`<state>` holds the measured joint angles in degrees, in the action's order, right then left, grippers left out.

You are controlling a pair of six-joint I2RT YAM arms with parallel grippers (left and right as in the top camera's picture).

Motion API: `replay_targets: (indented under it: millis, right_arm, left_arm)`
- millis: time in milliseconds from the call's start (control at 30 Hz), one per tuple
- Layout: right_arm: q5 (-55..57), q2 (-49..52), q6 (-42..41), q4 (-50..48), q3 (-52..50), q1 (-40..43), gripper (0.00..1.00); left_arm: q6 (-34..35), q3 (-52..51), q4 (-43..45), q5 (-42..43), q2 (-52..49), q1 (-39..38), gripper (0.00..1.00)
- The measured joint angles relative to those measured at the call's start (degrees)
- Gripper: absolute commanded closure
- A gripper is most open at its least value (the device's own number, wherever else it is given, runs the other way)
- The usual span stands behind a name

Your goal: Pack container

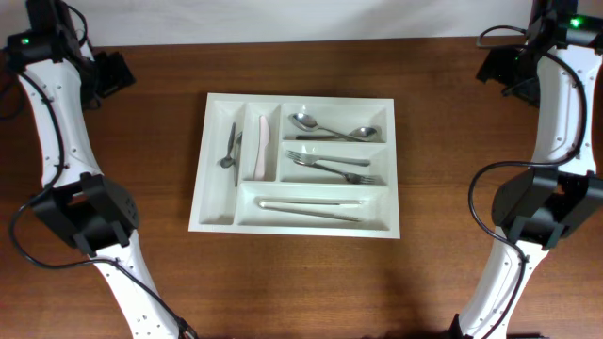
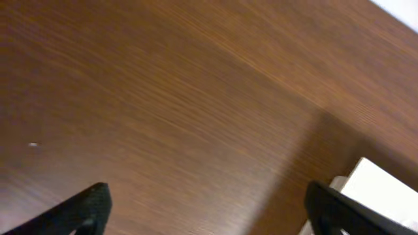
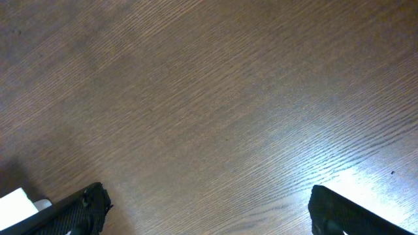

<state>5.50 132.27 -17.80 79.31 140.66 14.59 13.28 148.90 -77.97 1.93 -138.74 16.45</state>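
Note:
The white container [image 1: 202, 160] lies in the middle of the table. Its long compartments hold two spoons [image 1: 330, 127], two forks [image 1: 332, 166] and long thin utensils [image 1: 311, 207]. One narrow compartment holds small utensils [image 1: 230, 149], the other a pale pink piece [image 1: 261, 146]. My left gripper [image 1: 115, 73] is at the far left, away from the container, open and empty; in the left wrist view [image 2: 206, 196] a container corner [image 2: 382, 192] shows. My right gripper [image 1: 497, 66] is at the far right, open and empty above bare wood [image 3: 206, 196].
The table top is dark brown wood [image 1: 471, 122]. Both arms' links and cables run along the left and right sides of the table. A white bit [image 3: 16, 203] shows at the lower left of the right wrist view.

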Motion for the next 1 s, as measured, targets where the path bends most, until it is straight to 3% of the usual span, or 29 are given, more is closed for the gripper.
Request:
replay_targets:
  millis: [800, 1000]
  right_arm:
    - [0.00, 0.00, 0.00, 0.00, 0.00, 0.00, 0.01]
    - [0.00, 0.00, 0.02, 0.00, 0.00, 0.00, 0.01]
  left_arm:
    - [0.02, 0.00, -2.99, -2.60, 0.17, -0.20, 0.01]
    - [0.04, -0.17, 0.26, 3.10, 8.90, -0.20, 0.01]
